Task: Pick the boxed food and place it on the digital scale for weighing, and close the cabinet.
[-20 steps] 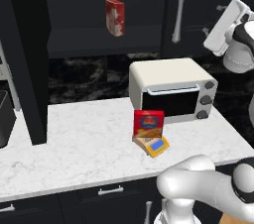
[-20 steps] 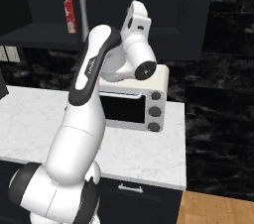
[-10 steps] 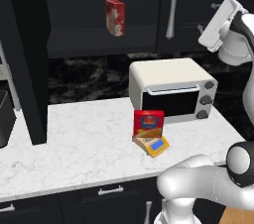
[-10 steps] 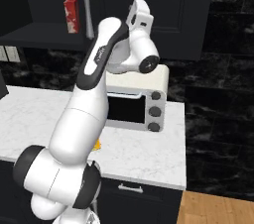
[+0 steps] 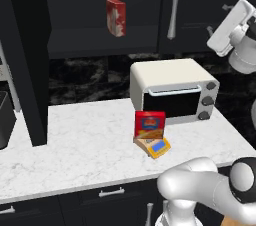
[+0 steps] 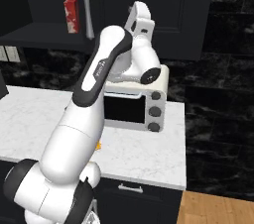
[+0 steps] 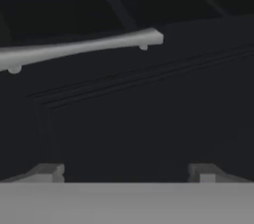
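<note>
— In front of the cream toaster oven point(image 5: 172, 92), what sits on the white marble counter point(image 5: 75, 145)?

— The small red-fronted carton of boxed food point(image 5: 149, 124), upright on the flat orange-tan digital scale point(image 5: 154, 146) with the blue display, just ahead of the oven's glass door. That part looks done.

— And the large black wall cabinet point(image 5: 100, 15)?

— Open above the oven. A red-and-white mottled carton point(image 5: 116, 17) stands on its inner shelf, and a long silver bar handle point(image 5: 173, 7) hangs above the oven.

— The gripper point(image 7: 126, 171)?

— Raised right of that handle, facing a dark door panel. Its fingertips point(image 7: 47, 171) stand wide apart with nothing between them.

— What could go wrong?

— In my judgement, pushing near the hinge side would barely swing the door. A fingertip could also snag the handle, or the elbow could clip the oven.
</note>
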Controlling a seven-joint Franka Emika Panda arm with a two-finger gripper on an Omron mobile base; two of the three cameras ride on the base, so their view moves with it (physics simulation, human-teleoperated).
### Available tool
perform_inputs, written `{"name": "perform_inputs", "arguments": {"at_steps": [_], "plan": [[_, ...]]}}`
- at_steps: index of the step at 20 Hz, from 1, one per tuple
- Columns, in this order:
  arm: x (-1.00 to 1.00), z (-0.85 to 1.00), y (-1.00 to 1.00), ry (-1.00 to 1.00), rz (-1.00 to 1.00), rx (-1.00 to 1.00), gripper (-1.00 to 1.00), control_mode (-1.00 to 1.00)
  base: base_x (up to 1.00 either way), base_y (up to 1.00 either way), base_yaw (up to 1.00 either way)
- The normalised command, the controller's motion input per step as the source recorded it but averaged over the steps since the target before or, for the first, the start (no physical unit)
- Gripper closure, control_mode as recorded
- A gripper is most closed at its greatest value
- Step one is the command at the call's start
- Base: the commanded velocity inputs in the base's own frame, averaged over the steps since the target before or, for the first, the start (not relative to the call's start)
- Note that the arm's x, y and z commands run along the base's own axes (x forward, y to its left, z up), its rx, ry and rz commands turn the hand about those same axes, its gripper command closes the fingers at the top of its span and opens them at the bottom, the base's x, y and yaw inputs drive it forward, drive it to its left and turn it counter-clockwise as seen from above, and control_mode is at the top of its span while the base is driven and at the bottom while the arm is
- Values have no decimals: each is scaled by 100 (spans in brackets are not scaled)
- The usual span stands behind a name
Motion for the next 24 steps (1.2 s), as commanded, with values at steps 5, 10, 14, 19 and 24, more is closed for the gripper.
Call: {"name": "perform_inputs", "arguments": {"at_steps": [5,10,14,19,24], "plan": [[-100,31,-3,0,-1,5,-100,-100,0,0,0],[-86,42,-19,0,0,7,-100,-100,0,0,0],[-94,23,-6,0,0,8,-100,-100,0,0,0],[-90,2,0,0,0,5,-100,-100,0,0,0],[-84,-1,1,-3,0,1,-100,-100,0,0,0]]}}
